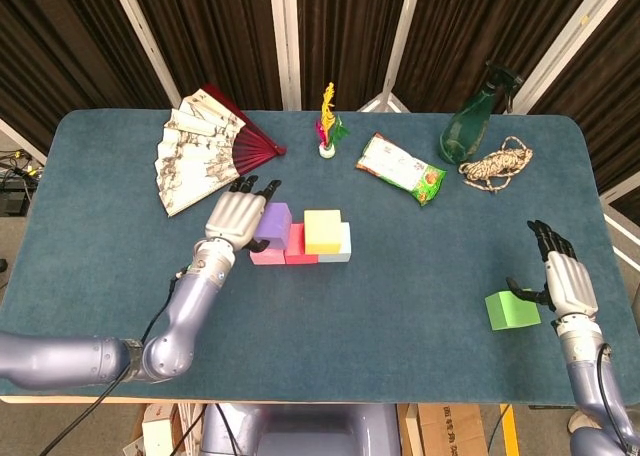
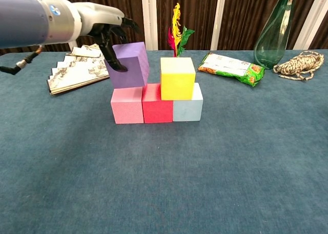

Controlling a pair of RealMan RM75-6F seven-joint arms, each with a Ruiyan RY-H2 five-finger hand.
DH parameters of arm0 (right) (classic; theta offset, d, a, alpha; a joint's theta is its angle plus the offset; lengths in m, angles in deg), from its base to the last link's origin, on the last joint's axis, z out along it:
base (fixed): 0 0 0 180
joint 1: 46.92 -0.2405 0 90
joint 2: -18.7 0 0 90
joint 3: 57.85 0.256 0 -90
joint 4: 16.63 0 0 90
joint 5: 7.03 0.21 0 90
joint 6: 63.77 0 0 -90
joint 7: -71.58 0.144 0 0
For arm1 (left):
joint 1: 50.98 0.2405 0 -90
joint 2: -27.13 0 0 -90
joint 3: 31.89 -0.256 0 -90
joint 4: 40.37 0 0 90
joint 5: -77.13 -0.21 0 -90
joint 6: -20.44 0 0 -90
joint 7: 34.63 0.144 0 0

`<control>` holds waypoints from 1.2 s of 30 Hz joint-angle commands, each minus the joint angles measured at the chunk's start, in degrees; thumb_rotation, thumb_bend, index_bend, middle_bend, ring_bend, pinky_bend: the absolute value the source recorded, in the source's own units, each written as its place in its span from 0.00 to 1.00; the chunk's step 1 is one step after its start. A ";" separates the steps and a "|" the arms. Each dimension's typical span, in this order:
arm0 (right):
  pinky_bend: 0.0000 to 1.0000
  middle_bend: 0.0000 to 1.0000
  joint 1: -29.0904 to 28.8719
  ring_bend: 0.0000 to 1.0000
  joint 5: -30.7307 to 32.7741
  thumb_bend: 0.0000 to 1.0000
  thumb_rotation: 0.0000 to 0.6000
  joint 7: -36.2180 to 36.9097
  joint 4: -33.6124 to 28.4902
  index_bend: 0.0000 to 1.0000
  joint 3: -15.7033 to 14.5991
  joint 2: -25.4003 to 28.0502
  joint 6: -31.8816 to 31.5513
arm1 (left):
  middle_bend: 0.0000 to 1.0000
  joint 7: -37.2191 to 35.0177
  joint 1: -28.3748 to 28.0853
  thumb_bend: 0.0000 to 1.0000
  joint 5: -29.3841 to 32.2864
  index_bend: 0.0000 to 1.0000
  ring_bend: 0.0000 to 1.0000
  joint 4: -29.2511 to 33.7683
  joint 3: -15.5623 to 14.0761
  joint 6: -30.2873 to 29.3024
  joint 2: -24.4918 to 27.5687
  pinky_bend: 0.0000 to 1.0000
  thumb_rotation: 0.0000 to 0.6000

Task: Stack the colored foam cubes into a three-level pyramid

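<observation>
Left robot hand (image 1: 238, 219) holds unlabelled purple cube (image 2: 130, 65).

Matt foam purple cube (image 2: 129, 65), felt-like table cloth (image 2: 164, 182), glossy glass bottle (image 2: 273, 33)

Broad tabletop (image 1: 420, 306) covered in dark teal felt, corners rounded, filling most of the head view. Behind it, dark brown curtains (image 1: 215, 36) hanging in vertical folds, split by pale slanted frame bars (image 1: 285, 31). In the chest view, same curtains (image 2: 236, 13) and white uprights (image 2: 148, 16) directly past the far edge. Even overhead light, soft shadows only. Below the near edge, strip of floor with cardboard boxes (image 1: 455, 431). At far left, tangle of cables (image 1: 15, 171) beside the edge.
</observation>
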 commanded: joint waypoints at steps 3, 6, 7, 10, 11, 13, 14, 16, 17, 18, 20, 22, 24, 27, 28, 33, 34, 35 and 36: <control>0.00 0.00 -0.02 0.00 0.14 0.32 1.00 0.39 0.07 0.00 0.14 0.02 0.16 | 0.45 1.59 -2.03 0.43 2.64 0.00 0.04 -1.32 -0.32 -1.84 -1.82 0.05 1.00; 0.00 0.00 -0.01 0.00 0.09 0.32 1.00 0.60 0.03 0.00 0.16 0.06 0.22 | 0.45 2.55 -2.84 0.43 3.82 0.00 0.04 -1.79 -0.57 -2.84 -2.47 0.05 1.00; 0.00 0.00 -0.01 0.00 0.06 0.32 1.00 0.61 0.03 0.00 0.13 0.06 0.25 | 0.45 2.88 -3.12 0.43 4.21 0.00 0.04 -1.95 -0.65 -3.18 -2.74 0.05 1.00; 0.00 0.00 -0.01 0.00 0.01 0.32 1.00 0.67 0.02 0.00 0.12 0.06 0.28 | 0.45 3.35 -3.68 0.43 4.87 0.00 0.04 -2.26 -0.73 -3.99 -3.46 0.05 1.00; 0.00 0.00 -0.01 0.00 0.00 0.32 1.00 0.67 0.02 0.00 0.12 0.06 0.27 | 0.45 3.48 -3.82 0.43 4.94 0.00 0.04 -2.33 -0.78 -4.16 -3.64 0.05 1.00; 0.00 0.00 -0.02 0.00 0.04 0.32 1.00 0.68 0.01 0.00 0.11 0.04 0.31 | 0.45 3.69 -4.15 0.43 5.02 0.00 0.04 -2.56 -0.84 -4.60 -4.14 0.05 1.00; 0.00 0.00 -0.02 0.00 0.05 0.32 1.00 0.67 -0.03 0.00 0.10 0.05 0.32 | 0.45 3.80 -4.34 0.43 5.16 0.00 0.04 -2.74 -0.83 -4.76 -4.40 0.05 1.00; 0.00 0.00 -0.02 0.00 0.03 0.32 1.00 0.67 -0.13 0.00 0.08 0.08 0.36 | 0.45 4.03 -4.62 0.43 5.40 0.00 0.04 -3.01 -0.84 -4.96 -4.76 0.05 1.00; 0.00 0.00 -0.03 0.00 0.03 0.32 1.00 0.69 -0.18 0.00 0.08 0.09 0.38 | 0.45 4.15 -4.77 0.43 5.58 0.00 0.04 -3.15 -0.84 -5.03 -4.95 0.05 1.00; 0.00 0.00 -0.03 0.00 0.03 0.32 1.00 0.70 -0.19 0.00 0.08 0.10 0.41 | 0.45 4.25 -4.88 0.43 5.73 0.00 0.04 -3.24 -0.83 -5.10 -5.08 0.05 1.00; 0.00 0.00 -0.01 0.00 0.00 0.32 1.00 0.71 -0.17 0.00 0.06 0.13 0.40 | 0.45 4.68 -5.23 0.43 6.16 0.00 0.04 -3.58 -0.87 -5.31 -5.50 0.05 1.00; 0.00 0.00 -0.01 0.00 -0.01 0.32 1.00 0.74 -0.14 0.00 0.06 0.10 0.39 | 0.45 4.85 -5.46 0.43 6.46 0.00 0.04 -3.88 -0.82 -5.38 -5.84 0.05 1.00; 0.00 0.00 -0.02 0.00 0.01 0.32 1.00 0.78 -0.17 0.00 0.08 0.12 0.40 | 0.45 5.02 -5.65 0.43 6.67 0.00 0.04 -4.18 -0.85 -5.36 -6.13 0.05 1.00; 0.00 0.00 -0.01 0.00 0.07 0.32 1.00 0.79 -0.14 0.00 0.07 0.13 0.44 | 0.45 5.21 -5.91 0.43 6.83 0.00 0.04 -4.59 -0.88 -5.35 -6.55 0.05 1.00; 0.00 0.00 -0.02 0.00 0.09 0.32 1.00 0.78 -0.12 0.00 0.08 0.11 0.44 | 0.45 5.30 -6.00 0.43 6.76 0.00 0.04 -4.77 -0.95 -5.41 -6.71 0.05 1.00; 0.00 0.00 -0.06 0.00 0.09 0.32 1.00 0.80 -0.12 0.00 0.08 0.11 0.51 | 0.45 5.46 -6.25 0.43 6.64 0.00 0.04 -5.53 -1.13 -5.38 -7.42 0.05 1.00; 0.00 0.00 -0.06 0.00 0.09 0.32 1.00 0.82 -0.13 0.00 0.08 0.11 0.51 | 0.45 5.44 -6.27 0.43 6.63 0.00 0.04 -5.61 -1.13 -5.36 -7.50 0.05 1.00; 0.00 0.00 -0.06 0.00 0.08 0.32 1.00 0.84 -0.14 0.00 0.08 0.11 0.52 | 0.45 5.40 -6.29 0.43 6.59 0.00 0.04 -5.73 -1.14 -5.34 -7.63 0.05 1.00; 0.00 0.00 -0.04 0.00 0.08 0.32 1.00 0.85 -0.13 0.00 0.09 0.14 0.49 | 0.45 5.39 -6.30 0.43 6.55 0.00 0.04 -5.85 -1.16 -5.33 -7.76 0.05 1.00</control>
